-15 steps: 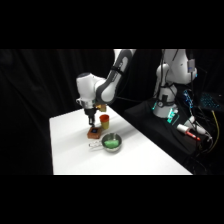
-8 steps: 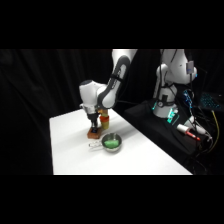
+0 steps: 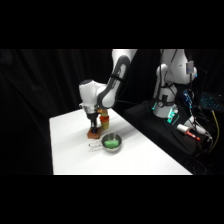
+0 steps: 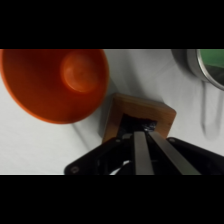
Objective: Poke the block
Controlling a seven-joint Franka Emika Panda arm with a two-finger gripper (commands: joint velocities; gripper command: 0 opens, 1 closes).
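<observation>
The block [image 4: 159, 112] is a small flat orange square with a dark blue top, lying on the white table right beside the orange cup [image 4: 55, 82]. My gripper [image 4: 145, 134] comes straight down on it, shut, with both fingertips pressed together on the blue top face. In the side view the gripper [image 3: 94, 127] stands upright on the block [image 3: 93, 135], near the middle of the table. The fingers hide much of the blue square.
The orange-and-yellow cup [image 3: 104, 121] stands just behind the block. A round metal pan [image 3: 111, 142] with green inside sits close to its right front; its rim [image 4: 192, 65] shows in the wrist view. My own white base [image 3: 170, 85] and cables are at the right, off the table.
The gripper has come down and slightly toward the front, from above the block onto its top. Cup and pan have stayed in place.
</observation>
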